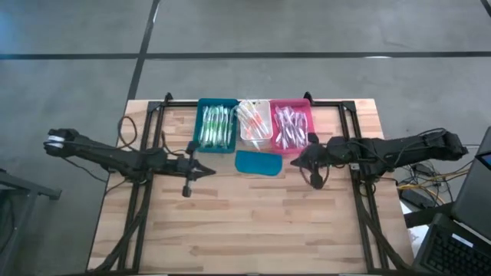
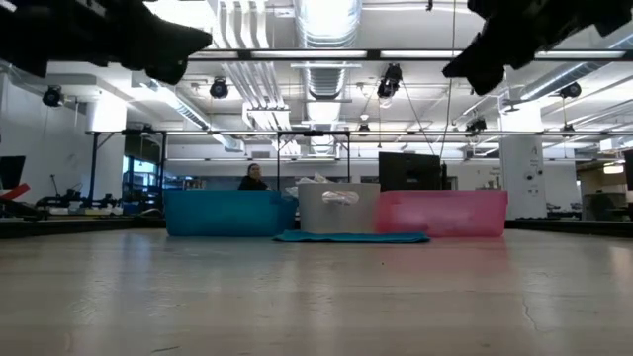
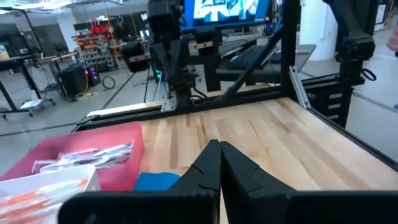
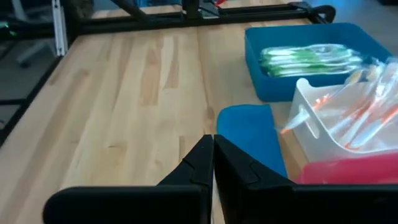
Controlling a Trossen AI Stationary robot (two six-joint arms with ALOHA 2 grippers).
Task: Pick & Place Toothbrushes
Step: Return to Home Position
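Sorting appears complete. The toothbrushes (image 1: 217, 126) lie in three bins set side by side along the far edge of the counter (image 1: 253, 226). Green-accented ones are in the blue bin (image 2: 223, 213), orange-accented in the white bin (image 2: 338, 213), and pink or purple in the pink bin (image 2: 442, 213), so each colour keeps to its own container. No loose toothbrush is visible on the bare wood. A flat teal lid (image 1: 259, 163) lies on the counter just in front of the white bin, outside the sorted stock. The left pincer (image 1: 205, 170) hangs above the counter just in front of the blue bin, and the right pincer (image 1: 301, 162) in front of the pink bin. Each wrist view shows its own fingers pressed together with nothing between them. In the low view both arms sit high above the bins, which in my judgement fits a move to rest posture rather than another pick.
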